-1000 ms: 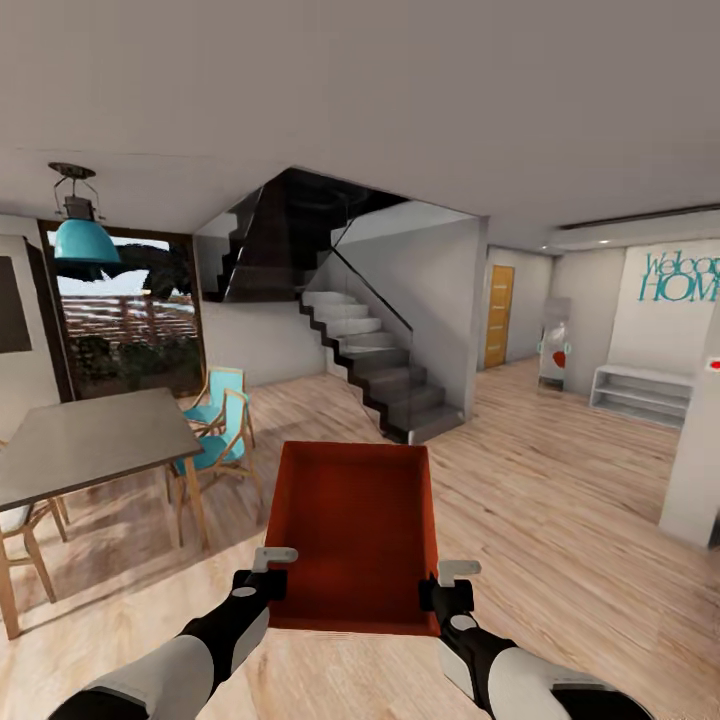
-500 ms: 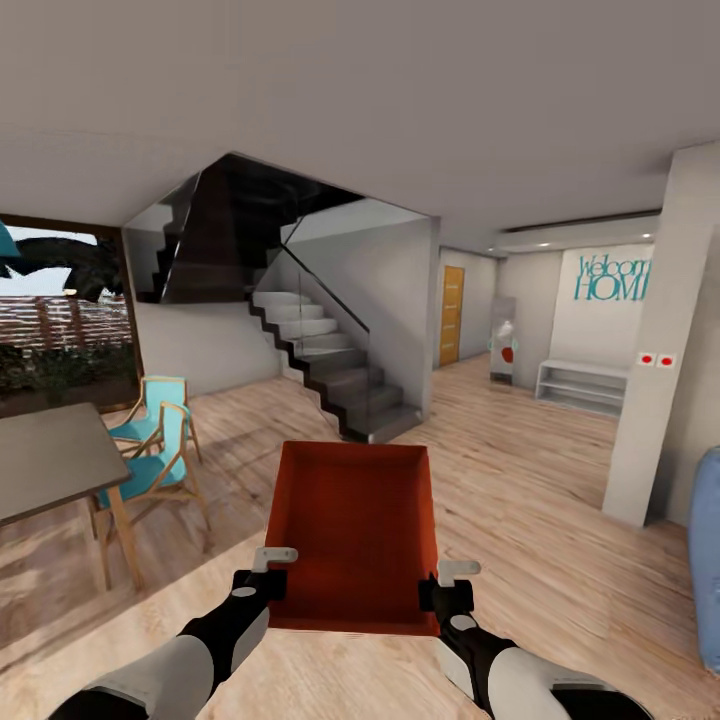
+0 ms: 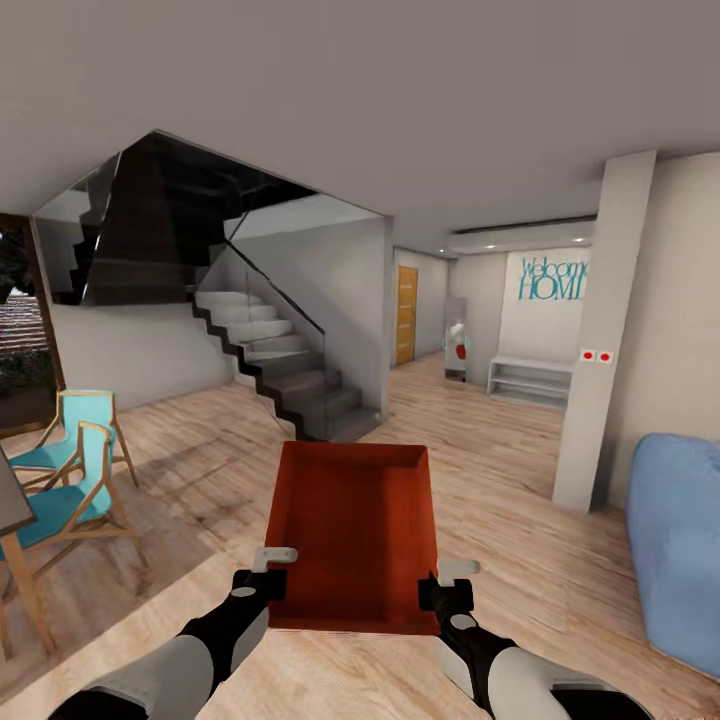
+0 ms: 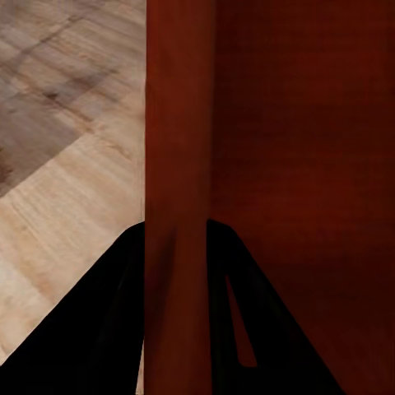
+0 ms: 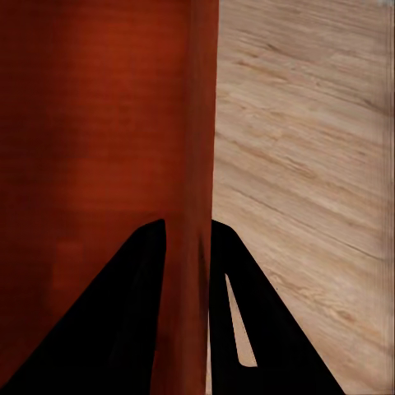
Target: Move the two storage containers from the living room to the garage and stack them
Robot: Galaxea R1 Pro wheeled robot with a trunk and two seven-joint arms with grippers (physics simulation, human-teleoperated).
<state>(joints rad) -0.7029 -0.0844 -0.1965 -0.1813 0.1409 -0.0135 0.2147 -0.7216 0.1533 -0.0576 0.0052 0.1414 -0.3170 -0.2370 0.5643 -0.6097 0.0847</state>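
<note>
A red-orange, lidless storage container (image 3: pixel 352 535) is held level above the light wood-plank floor (image 3: pixel 520 470).

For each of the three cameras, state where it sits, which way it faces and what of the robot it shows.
Head: high on the robot, facing forward and down at the red box, the stairs and both arms.
Left wrist: by the left pincer, facing along its fingers clamping the box wall.
Right wrist: by the right pincer, facing likewise along the opposite wall.
All views share the box and the wood floor.

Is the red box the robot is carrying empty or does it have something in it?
Empty. The head view looks into the open box and shows only its bare red bottom and walls.
</note>
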